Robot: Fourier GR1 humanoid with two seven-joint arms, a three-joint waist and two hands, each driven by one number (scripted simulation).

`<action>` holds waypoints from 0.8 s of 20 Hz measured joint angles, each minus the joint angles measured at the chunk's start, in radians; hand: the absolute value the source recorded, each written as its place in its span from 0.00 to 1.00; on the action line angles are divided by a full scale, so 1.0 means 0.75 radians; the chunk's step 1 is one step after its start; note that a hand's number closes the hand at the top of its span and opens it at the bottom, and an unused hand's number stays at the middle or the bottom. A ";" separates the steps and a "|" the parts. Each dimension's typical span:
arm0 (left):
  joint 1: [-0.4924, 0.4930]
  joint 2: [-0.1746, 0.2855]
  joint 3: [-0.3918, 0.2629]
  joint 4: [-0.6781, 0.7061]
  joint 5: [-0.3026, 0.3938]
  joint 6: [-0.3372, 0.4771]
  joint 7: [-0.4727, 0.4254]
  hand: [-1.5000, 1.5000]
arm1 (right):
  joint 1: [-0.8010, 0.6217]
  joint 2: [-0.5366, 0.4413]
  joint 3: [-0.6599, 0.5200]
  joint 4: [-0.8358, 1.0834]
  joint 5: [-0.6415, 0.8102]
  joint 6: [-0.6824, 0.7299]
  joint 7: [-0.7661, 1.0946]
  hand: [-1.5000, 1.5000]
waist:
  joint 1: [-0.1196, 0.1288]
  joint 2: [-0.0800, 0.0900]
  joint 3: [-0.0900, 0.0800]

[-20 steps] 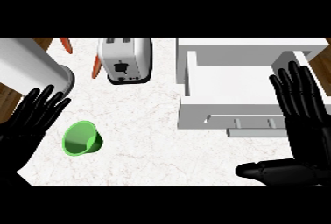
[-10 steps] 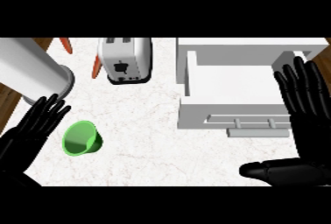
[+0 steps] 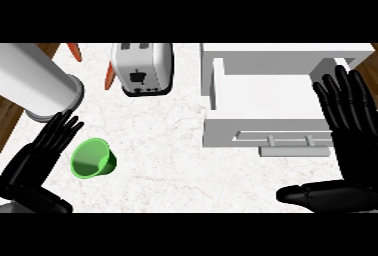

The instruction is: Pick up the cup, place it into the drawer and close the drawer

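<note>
A white, veined counter top (image 3: 184,165) is seen from above; brown wood (image 3: 10,129) is shown beyond its left edge, and a toaster (image 3: 142,67) is set upon it.

1 cup (image 3: 92,158), 1 toaster (image 3: 142,67), 1 drawer (image 3: 221,132), 2 hands (image 3: 40,155) (image 3: 347,112).

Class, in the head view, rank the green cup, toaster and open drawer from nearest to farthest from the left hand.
1. Green cup, beside the left hand, on its right.
2. Toaster, up the counter.
3. Drawer, far right.
</note>
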 measured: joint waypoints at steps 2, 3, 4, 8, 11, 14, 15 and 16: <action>-0.039 0.017 0.008 0.103 -0.042 -0.015 -0.058 0.00 | 0.020 0.001 0.002 -0.017 -0.002 0.005 0.001 0.00 | -0.001 0.000 0.000; -0.064 0.028 0.014 0.152 -0.055 -0.023 -0.083 0.00 | 0.002 -0.011 -0.016 -0.016 -0.018 0.009 0.021 0.00 | -0.001 0.000 0.000; -0.061 0.026 0.010 0.171 -0.078 -0.017 -0.106 0.00 | 0.010 -0.009 -0.013 -0.015 -0.014 0.013 0.011 0.00 | -0.001 0.000 0.000; -0.089 0.042 -0.003 0.334 -0.184 0.013 -0.237 0.00 | 0.024 0.002 -0.007 -0.014 -0.006 0.015 -0.005 0.00 | -0.001 0.000 0.000; -0.140 0.071 -0.008 0.479 -0.243 0.043 -0.315 0.00 | 0.006 0.005 -0.004 -0.020 -0.008 0.007 0.016 0.00 | -0.002 0.000 0.000; -0.157 0.073 -0.028 0.588 -0.293 0.083 -0.399 0.00 | -0.013 0.006 0.004 -0.058 -0.007 -0.006 0.060 0.00 | -0.003 0.000 0.000; -0.168 0.081 -0.033 0.628 -0.306 0.093 -0.423 0.00 | 0.001 0.002 0.001 -0.050 -0.012 0.007 0.047 0.00 | -0.003 0.000 -0.001; -0.172 0.081 -0.037 0.645 -0.313 0.108 -0.437 0.00 | 0.005 -0.004 -0.006 -0.052 -0.024 0.018 0.046 0.00 | -0.003 0.000 0.000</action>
